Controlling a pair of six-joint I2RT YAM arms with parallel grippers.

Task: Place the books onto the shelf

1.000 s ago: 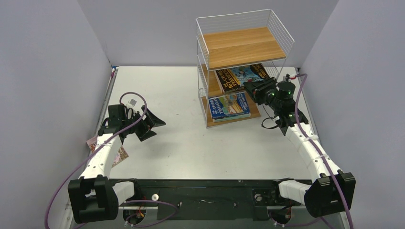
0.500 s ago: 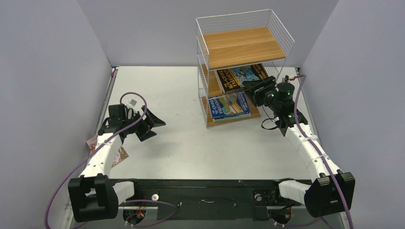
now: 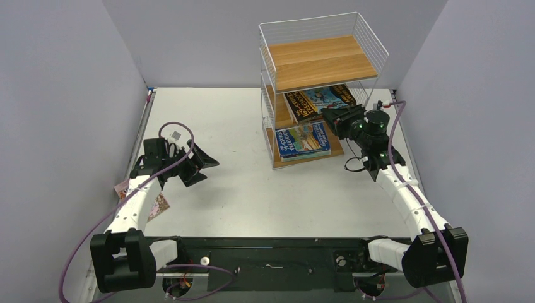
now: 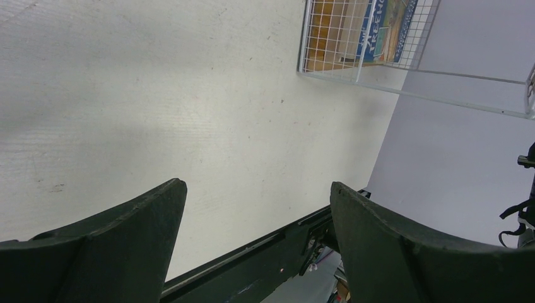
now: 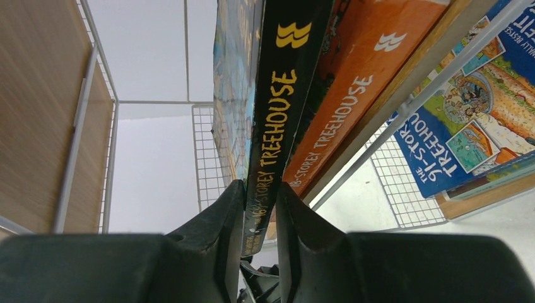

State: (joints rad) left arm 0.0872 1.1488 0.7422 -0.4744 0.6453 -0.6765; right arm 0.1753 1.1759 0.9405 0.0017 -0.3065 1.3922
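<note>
The shelf (image 3: pixel 322 63) is a white wire rack with wooden boards at the table's back right. On its middle tier a dark black-and-blue book (image 3: pixel 318 101) lies on top of an orange book (image 5: pixel 353 82). My right gripper (image 3: pixel 339 121) reaches in from the right and is shut on the dark book's black spine (image 5: pixel 277 107), its fingers (image 5: pixel 221 221) pressed to either side. A blue book (image 3: pixel 303 140) lies on the bottom tier. My left gripper (image 3: pixel 203 172) hangs open over the bare table at the left, holding nothing; in its wrist view the shelf (image 4: pixel 328 38) shows far off.
The shelf's top board (image 3: pixel 318 57) carries nothing. A pink patterned flat thing (image 3: pixel 159 206) peeks out from under my left forearm near the table's left edge. Grey walls close the table on three sides. A black rail (image 3: pixel 265 252) holds both arm bases.
My right gripper has not moved, and the dark book lies in the same place on the middle tier. The left arm has not moved.
</note>
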